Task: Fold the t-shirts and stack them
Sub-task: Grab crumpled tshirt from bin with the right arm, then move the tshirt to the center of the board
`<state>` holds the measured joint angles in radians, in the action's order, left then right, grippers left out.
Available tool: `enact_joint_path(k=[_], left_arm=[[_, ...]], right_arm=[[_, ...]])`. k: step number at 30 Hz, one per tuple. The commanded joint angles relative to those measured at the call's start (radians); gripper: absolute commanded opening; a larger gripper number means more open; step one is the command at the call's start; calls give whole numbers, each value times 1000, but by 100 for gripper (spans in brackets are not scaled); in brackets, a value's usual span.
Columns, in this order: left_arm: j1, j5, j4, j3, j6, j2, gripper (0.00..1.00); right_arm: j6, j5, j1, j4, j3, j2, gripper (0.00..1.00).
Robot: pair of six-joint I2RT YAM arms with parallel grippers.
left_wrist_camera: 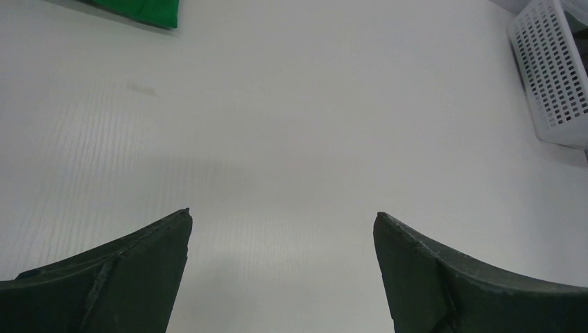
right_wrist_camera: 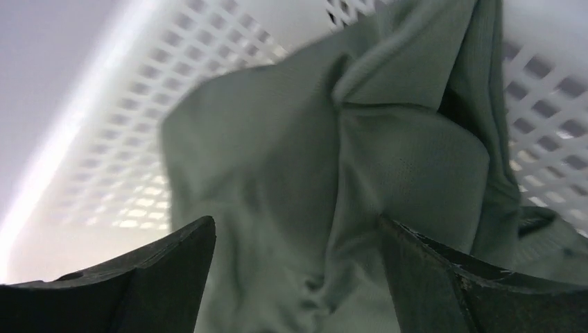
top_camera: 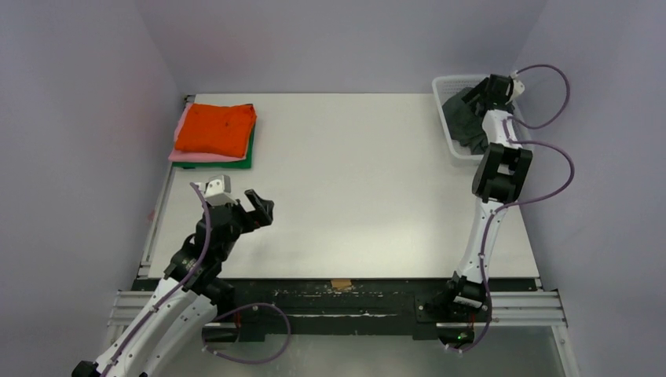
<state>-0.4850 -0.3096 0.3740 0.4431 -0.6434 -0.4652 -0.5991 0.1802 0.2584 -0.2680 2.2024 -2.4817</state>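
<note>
A dark grey t-shirt (top_camera: 462, 122) lies crumpled in the white mesh basket (top_camera: 449, 81) at the table's far right. My right gripper (top_camera: 481, 97) reaches down into the basket. In the right wrist view its jaws (right_wrist_camera: 297, 225) stand wide apart over the grey t-shirt (right_wrist_camera: 312, 139), with a ridge of cloth bunched between the fingertips. A folded stack sits at the far left: an orange t-shirt (top_camera: 214, 128) on top, a pink one (top_camera: 184, 154) under it, a green one (top_camera: 246, 159) at the bottom. My left gripper (top_camera: 236, 196) hovers open over bare table, nothing in it.
The white table (top_camera: 353, 188) spreads between the two arms. In the left wrist view the green shirt's corner (left_wrist_camera: 142, 10) shows top left and the basket (left_wrist_camera: 555, 69) top right. Grey walls close in the sides and back.
</note>
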Motion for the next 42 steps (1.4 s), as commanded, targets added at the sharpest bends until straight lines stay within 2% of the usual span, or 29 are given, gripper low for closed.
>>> enact_joint_path(k=[1,4,7,11,14,17,20,22,25,27,28,34,36,42], left_arm=[[-1,-36,-97,-14,18,-4,100],[-1,-46,-114,-24,13,-7,100],[-1,-48,-115,-23,10,-15,100],[0,-63,-81,-12,8,-15,100],[-1,-73,-58,-12,5,1,100],[-1,-72,-52,-22,-5,25,100],[0,-61,-52,-37,-16,49,100],[0,-50,-46,-42,-24,67,100],[0,-35,-37,-49,-39,91,100],[0,-16,-22,-44,-46,103,100],[-1,-7,-10,-41,-50,108,100],[0,49,37,-29,-65,139,100],[-1,60,53,-22,-69,142,100],[0,83,143,26,-98,172,100]], right_arm=[[-151,-55,8,117,68,-72,83],[-256,-77,10,174,47,-111,78],[-293,-93,10,236,53,-147,68],[-317,-158,10,335,34,-140,28],[-278,-138,11,343,18,-79,0],[-227,-151,7,406,-70,32,0],[-184,-188,-6,503,-226,171,0],[-222,-219,-15,550,-329,254,0],[-286,-353,-33,771,-551,367,0],[-266,-331,-75,894,-696,458,0],[-243,-318,-100,897,-725,495,0],[-61,-349,-244,769,-648,673,0],[18,-374,-334,679,-593,727,0],[122,-595,-522,367,-396,797,0]])
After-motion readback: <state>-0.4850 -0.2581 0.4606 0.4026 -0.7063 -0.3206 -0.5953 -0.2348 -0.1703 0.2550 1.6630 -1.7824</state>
